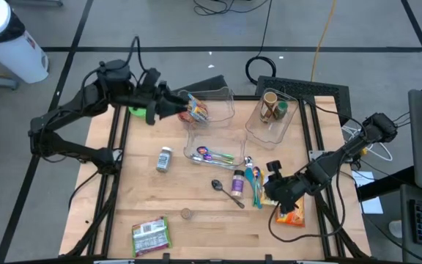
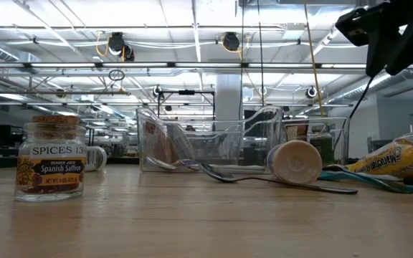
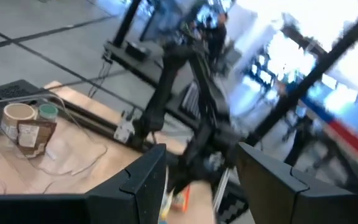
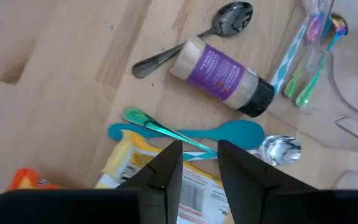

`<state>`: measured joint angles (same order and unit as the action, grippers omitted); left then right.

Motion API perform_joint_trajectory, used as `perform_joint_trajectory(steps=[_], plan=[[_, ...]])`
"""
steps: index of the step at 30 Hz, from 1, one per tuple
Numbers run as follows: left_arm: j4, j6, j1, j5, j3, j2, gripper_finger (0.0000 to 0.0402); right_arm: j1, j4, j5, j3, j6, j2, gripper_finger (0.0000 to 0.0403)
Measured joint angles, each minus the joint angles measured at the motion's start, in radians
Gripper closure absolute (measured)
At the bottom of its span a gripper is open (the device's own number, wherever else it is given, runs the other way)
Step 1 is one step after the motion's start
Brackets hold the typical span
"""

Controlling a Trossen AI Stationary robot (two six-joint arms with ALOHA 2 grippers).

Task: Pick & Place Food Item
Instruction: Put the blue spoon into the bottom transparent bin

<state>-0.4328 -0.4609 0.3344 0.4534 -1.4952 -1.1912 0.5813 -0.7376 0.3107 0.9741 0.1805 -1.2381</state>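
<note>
High view first: we find the right pincer [image 1: 283, 192] low near the counter's [image 1: 196, 235] right front, sitting right above the yellow-and-orange food packet [image 1: 291, 213], which lies just beyond it toward the front edge. The left pincer [image 1: 183, 106] reaches over the clear bin [image 1: 212, 104] at the back, well apart from that packet, so the right arm is plainly the nearer one. A purple-labelled bottle [image 1: 238, 180] and a spoon [image 1: 226, 192] lie just left of the right pincer.

Low view now: we see the packet [image 2: 400, 159] lying flat at the far right, a saffron jar [image 2: 51, 161] in front, and the right pincer's dark jaws at the top corner.

Left wrist view: we're looking between two dark fingers set moderately apart with nothing clamped between them; the picture is smeared, so that's our best reading.

Right wrist view gives what the others don't: the jaws stand narrow and empty, directly over the packet's [image 4: 160, 177] yellow end, with a teal spoon [image 4: 185, 134] lying across just ahead. The packet's long axis seems to run across the gap.
</note>
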Motion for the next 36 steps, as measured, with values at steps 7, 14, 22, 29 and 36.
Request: perform_joint_trajectory(steps=[7, 14, 22, 29, 36], plan=[[-0.045, -0.056, -0.049, -0.010, -0.001, -0.019, 0.0204, -0.075, -0.001, 0.003, 0.000, -0.034, 0.002, 0.0308], [-0.388, -0.067, -0.135, -0.205, 0.001, -0.011, 0.0204, -0.180, -0.080, 0.125, 0.000, 0.072, 0.087, 0.0309], [-0.637, -0.111, -0.245, -0.376, 0.001, -0.005, 0.0204, -0.259, 0.089, 0.135, 0.000, 0.041, 0.294, 0.0307], [-0.648, -0.113, -0.362, -0.414, 0.001, -0.022, 0.0204, -0.300, 0.150, -0.010, 0.001, 0.038, 0.283, 0.0303], [-0.531, -0.097, -0.404, -0.428, 0.001, -0.075, 0.0204, -0.388, 0.093, -0.237, 0.000, 0.112, 0.104, 0.0304]])
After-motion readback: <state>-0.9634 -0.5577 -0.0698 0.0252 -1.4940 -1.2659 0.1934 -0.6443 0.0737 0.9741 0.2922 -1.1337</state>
